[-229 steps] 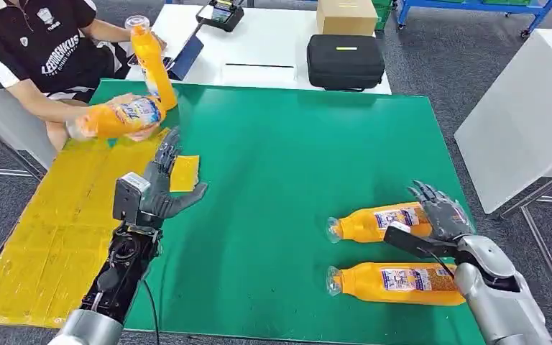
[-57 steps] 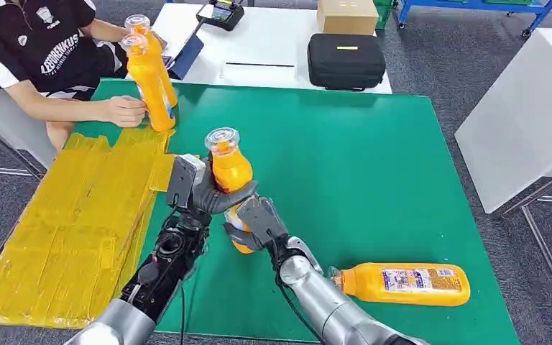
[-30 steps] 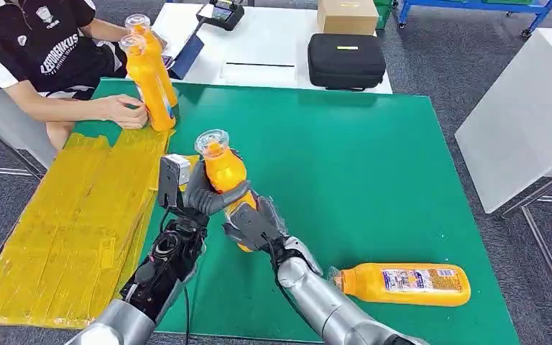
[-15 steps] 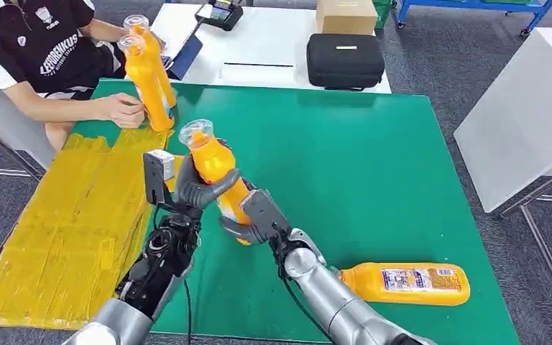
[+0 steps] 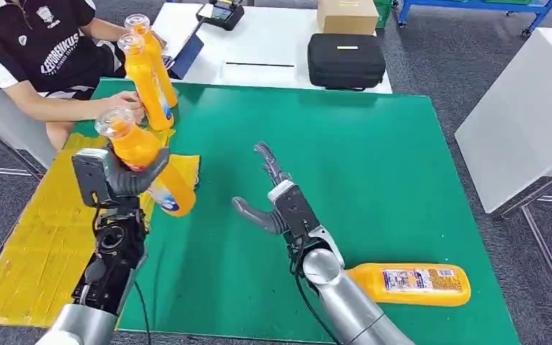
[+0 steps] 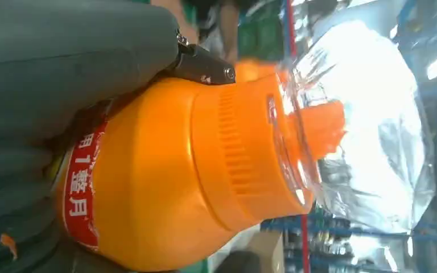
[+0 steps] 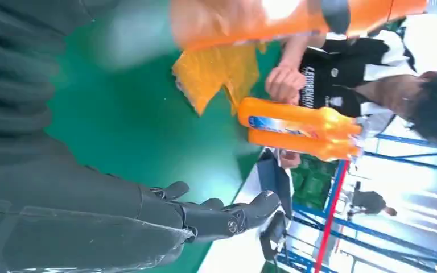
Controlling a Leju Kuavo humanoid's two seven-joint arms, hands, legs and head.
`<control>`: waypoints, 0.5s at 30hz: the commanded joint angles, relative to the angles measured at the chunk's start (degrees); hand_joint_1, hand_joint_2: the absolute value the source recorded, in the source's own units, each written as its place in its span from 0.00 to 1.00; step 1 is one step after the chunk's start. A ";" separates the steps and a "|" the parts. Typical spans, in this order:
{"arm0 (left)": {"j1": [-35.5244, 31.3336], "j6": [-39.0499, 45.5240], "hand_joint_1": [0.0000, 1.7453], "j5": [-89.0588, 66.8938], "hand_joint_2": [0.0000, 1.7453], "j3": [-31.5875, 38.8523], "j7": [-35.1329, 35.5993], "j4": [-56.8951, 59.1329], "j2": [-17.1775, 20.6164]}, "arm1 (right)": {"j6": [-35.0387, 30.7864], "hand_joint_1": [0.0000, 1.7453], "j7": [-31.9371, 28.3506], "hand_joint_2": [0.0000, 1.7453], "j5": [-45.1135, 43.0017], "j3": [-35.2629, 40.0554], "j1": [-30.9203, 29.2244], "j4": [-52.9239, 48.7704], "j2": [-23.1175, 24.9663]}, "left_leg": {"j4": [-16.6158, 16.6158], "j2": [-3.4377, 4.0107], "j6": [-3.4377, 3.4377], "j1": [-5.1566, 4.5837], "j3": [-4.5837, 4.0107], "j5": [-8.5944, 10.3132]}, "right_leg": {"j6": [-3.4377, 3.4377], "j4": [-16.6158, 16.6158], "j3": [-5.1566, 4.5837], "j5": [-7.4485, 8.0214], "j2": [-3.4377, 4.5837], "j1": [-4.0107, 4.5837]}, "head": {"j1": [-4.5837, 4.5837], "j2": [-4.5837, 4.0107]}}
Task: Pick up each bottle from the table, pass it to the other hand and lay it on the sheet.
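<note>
The left hand [image 5: 126, 183], fingers clamped on an orange bottle [image 5: 142, 159] tilted above the yellow sheet [image 5: 57, 230] edge, should lower it flat before releasing (cap pointing away); the right hand [image 5: 277, 198] hovers, fingers apart, over the green tabletop [image 5: 345, 151].

Head view is bright, even overhead light, sharp across the green mat [image 5: 374, 158]; shadows under my arms are soft and faint. The white table [image 5: 525, 108] at the side is near blown out. My left wrist view is v. close: the bottle [image 6: 165, 182] I hold is sharp at the label, its clear cap [image 6: 370, 114] glares white and the bkgd is a blur. My right wrist view has motion blur on the bottle [image 7: 273, 23] at the edge, bkgd overexposed; my right hand [image 7: 216, 219] is dark but crisp.
</note>
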 commanded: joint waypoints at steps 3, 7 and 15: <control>-0.89 9.44 1.00 -9.04 1.00 1.67 -0.67 -1.66 2.55 | -0.38 0.00 0.42 0.00 -0.01 -0.81 0.72 -5.28 -2.02 | 0.05 0.15 -0.15 0.04 0.39 -0.22 | -0.14 0.04 0.37 -0.18 0.03 0.06 | -0.02 0.00; -2.69 24.54 1.00 -37.45 1.00 -1.24 6.44 4.25 6.96 | -3.18 0.00 0.65 1.00 0.44 -2.58 2.37 -10.50 -3.41 | 0.00 0.09 -0.15 0.04 0.37 -0.17 | -0.14 0.01 0.36 -0.16 -0.02 0.06 | 0.00 0.00; -4.56 24.96 1.00 -87.44 1.00 0.16 19.30 17.74 8.66 | -2.51 0.00 0.37 1.00 2.66 -5.07 4.54 -13.91 -3.81 | -0.06 0.08 -0.10 0.02 0.33 -0.11 | -0.10 -0.05 0.31 -0.10 -0.01 0.03 | 0.00 0.00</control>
